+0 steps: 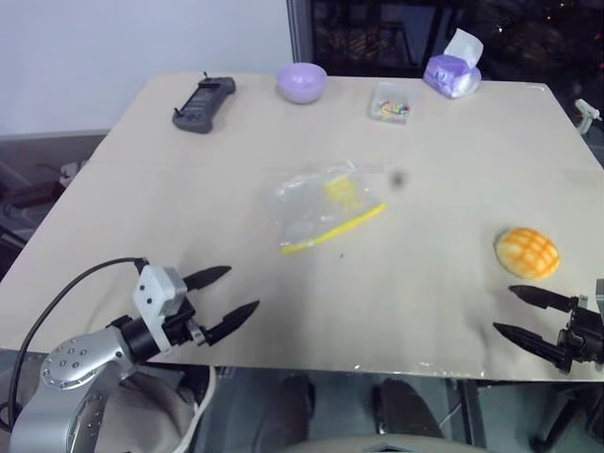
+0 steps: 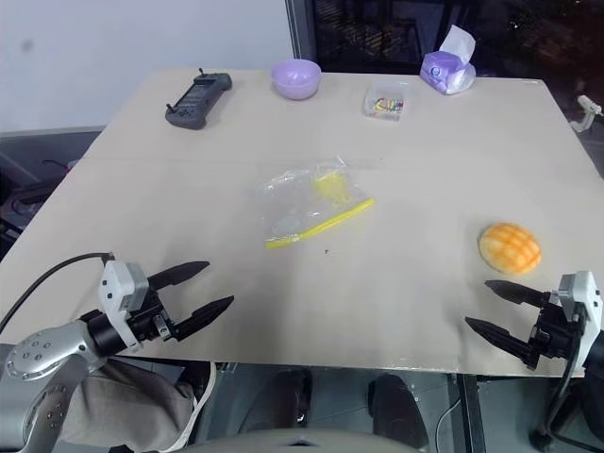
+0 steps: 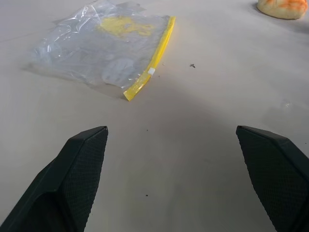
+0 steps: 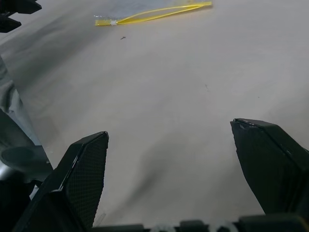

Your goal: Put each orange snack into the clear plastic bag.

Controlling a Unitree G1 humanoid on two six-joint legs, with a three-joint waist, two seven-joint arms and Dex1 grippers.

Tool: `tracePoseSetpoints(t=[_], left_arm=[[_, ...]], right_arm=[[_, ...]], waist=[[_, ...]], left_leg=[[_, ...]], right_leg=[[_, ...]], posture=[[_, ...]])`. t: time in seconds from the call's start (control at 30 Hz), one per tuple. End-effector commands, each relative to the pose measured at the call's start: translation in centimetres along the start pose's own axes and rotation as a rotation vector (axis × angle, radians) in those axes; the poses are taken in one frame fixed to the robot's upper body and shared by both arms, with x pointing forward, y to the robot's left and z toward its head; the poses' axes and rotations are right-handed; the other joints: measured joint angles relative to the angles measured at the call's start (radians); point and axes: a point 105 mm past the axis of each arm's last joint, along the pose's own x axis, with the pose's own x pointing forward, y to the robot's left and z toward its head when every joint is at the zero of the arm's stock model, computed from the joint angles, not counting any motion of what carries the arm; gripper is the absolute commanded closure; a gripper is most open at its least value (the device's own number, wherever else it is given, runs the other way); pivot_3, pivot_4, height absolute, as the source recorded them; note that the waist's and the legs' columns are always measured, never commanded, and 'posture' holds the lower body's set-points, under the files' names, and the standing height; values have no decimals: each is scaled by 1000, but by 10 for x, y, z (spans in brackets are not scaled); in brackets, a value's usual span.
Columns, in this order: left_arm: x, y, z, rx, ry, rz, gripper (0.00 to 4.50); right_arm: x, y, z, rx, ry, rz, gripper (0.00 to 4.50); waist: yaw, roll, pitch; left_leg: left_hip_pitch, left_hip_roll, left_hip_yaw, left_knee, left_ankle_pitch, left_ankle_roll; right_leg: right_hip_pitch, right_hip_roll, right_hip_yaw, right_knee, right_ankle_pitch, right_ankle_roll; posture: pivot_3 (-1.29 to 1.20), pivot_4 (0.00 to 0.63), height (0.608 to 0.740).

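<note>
One orange snack [image 1: 527,252], a domed bun with a grid crust, rests on the table's right side; a slice of it shows as the orange snack [image 3: 283,8] in the left wrist view. The clear plastic bag [image 1: 324,206] lies flat mid-table, its yellow strip toward the front. My left gripper [image 1: 232,300] hovers open over the front left edge, well short of the clear plastic bag [image 3: 104,47]. My right gripper [image 1: 503,310] is open at the front right, just in front of the snack and apart from it. The bag's yellow strip [image 4: 153,13] appears in the right wrist view.
Along the far edge of the beige table [image 1: 189,208] stand a black handheld controller [image 1: 203,103], a lilac bowl [image 1: 301,82], a small clear box of colourful bits [image 1: 390,102] and a purple tissue pack [image 1: 453,73]. The table's front edge runs just below both grippers.
</note>
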Motion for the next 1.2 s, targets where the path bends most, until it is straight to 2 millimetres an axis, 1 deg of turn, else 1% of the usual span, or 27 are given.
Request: tracePoseSetpoints(t=[0.03, 0.17, 0.93, 0.97, 1.1, 1.17, 1.2], left_arm=[[-1, -1, 1, 31, -14, 15, 0], [-1, 0, -3, 41, -21, 39, 0], [1, 4, -2, 54, -42, 21, 0], [1, 4, -1, 55, -45, 15, 0], [7, -3, 10, 34, -92, -49, 0], [8, -6, 18, 25, -128, -84, 0], [8, -9, 31, -1, -180, -127, 0]], right_arm=[[-3, -4, 8, -61, -6, -11, 107], [-5, -10, 9, -75, -3, -21, 107], [-6, -12, 7, -81, -5, -53, 107], [-6, -14, 6, -77, -5, -68, 107], [-5, -37, 4, -78, 11, -211, 107], [-5, -45, 3, -68, 21, -257, 107], [-5, -53, 4, -58, 11, -300, 107]], waist=[[0, 0, 0], [-1, 0, 0], [0, 0, 0], [0, 0, 0], [-1, 0, 0], [-1, 0, 0], [-1, 0, 0]], left_leg=[[0, 0, 0, 0, 0, 0], [0, 0, 1, 0, 0, 0], [0, 0, 0, 0, 0, 0], [0, 0, 0, 0, 0, 0], [0, 0, 0, 1, 0, 0], [0, 0, 0, 1, 0, 0], [0, 0, 0, 1, 0, 0]], right_leg=[[0, 0, 0, 0, 0, 0], [0, 0, 0, 0, 0, 0], [0, 0, 0, 1, 0, 0], [0, 0, 0, 1, 0, 0], [0, 0, 0, 1, 0, 0], [0, 0, 0, 1, 0, 0], [0, 0, 0, 1, 0, 0]], posture=[[0, 150, 740], [0, 150, 740], [0, 150, 740], [0, 150, 740], [0, 150, 740], [0, 150, 740], [0, 150, 740]])
